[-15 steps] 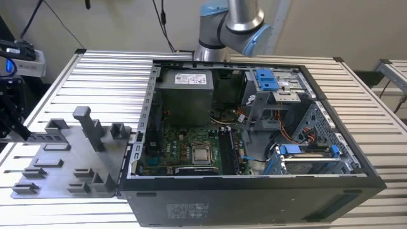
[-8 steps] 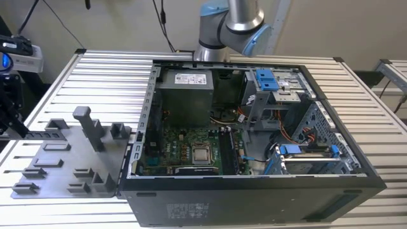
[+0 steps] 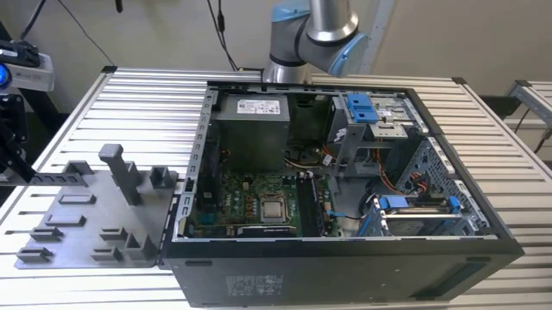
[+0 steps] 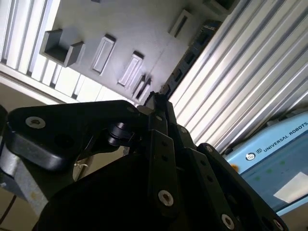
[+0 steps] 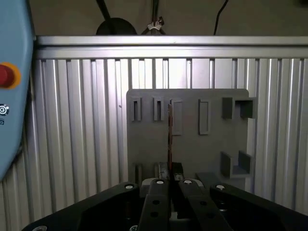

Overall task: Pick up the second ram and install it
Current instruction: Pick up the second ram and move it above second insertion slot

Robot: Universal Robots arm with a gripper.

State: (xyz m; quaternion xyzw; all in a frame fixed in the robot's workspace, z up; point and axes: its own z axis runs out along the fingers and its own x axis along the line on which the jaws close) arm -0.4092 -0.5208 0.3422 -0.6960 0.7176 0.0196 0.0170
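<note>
The second ram (image 5: 170, 137) is seen edge-on as a thin dark stick running from my fingertips toward the grey tray (image 5: 211, 154). My gripper (image 5: 171, 177) is shut on its near end, with the jaws close on either side of it. Whether the far end still sits in a tray slot I cannot tell. In the second wrist view the gripper (image 4: 159, 100) points at the tray (image 4: 144, 33). In the exterior view the arm's wrist (image 3: 26, 68) hangs over the tray's (image 3: 86, 226) edge at the exterior view's left.
The open computer case (image 3: 345, 258) lies to the exterior view's right of the tray, with black memory slots (image 3: 309, 205) on its motherboard. Grey blocks (image 3: 121, 171) stand up from the tray. A light blue pendant (image 4: 269, 163) with a red button (image 5: 6, 76) lies on the slatted table (image 5: 82, 144).
</note>
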